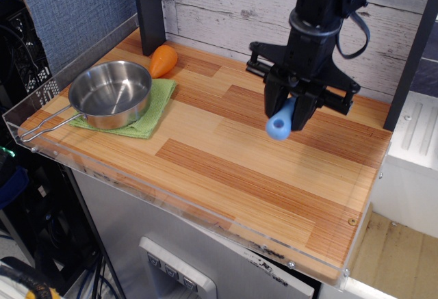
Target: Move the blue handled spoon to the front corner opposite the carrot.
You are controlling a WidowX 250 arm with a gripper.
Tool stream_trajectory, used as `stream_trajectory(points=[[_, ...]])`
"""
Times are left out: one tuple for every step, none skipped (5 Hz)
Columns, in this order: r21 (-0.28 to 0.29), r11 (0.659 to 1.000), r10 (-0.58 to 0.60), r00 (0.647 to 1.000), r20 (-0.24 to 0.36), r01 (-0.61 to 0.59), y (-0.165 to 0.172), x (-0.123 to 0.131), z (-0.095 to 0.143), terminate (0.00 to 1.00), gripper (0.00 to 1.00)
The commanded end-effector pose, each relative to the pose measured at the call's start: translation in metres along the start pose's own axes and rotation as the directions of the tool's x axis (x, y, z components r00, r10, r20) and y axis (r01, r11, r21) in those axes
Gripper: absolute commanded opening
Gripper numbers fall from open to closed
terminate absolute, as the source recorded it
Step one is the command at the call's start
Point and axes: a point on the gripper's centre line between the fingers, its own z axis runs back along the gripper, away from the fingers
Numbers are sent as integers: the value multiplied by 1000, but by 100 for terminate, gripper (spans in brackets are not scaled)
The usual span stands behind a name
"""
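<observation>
My black gripper (293,109) is shut on the blue handled spoon (280,122) and holds it above the right middle of the table. Only the light-blue handle shows, hanging down from the fingers; the grey bowl is hidden between them. The orange carrot (163,60) lies at the back left, beside the black post. The front corner (340,244) of the striped wooden tabletop is at the lower right, with a small screw (352,222) near it, well below and right of my gripper.
A steel pan (109,92) with a wire handle sits on a green cloth (152,110) at the left. Clear acrylic (205,215) edges the front. Black posts stand at the back left (148,11) and right (409,59).
</observation>
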Motion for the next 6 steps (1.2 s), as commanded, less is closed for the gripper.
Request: stream_trajectory(points=[[-91,985,150,989,1,-149,-23,-20,-11,0,0],[-83,985,148,989,-9,-149,-31,-23,-22,0,0],[-75,990,114,993,-19,-115,-34,-29,-26,0,0],[-67,993,99,994,-45,-102,-37,-36,-33,0,0],[-68,993,92,993,-72,-97,-40,-41,-36,0,0],[-70,993,87,993,-82,-93,-41,-40,-36,0,0]])
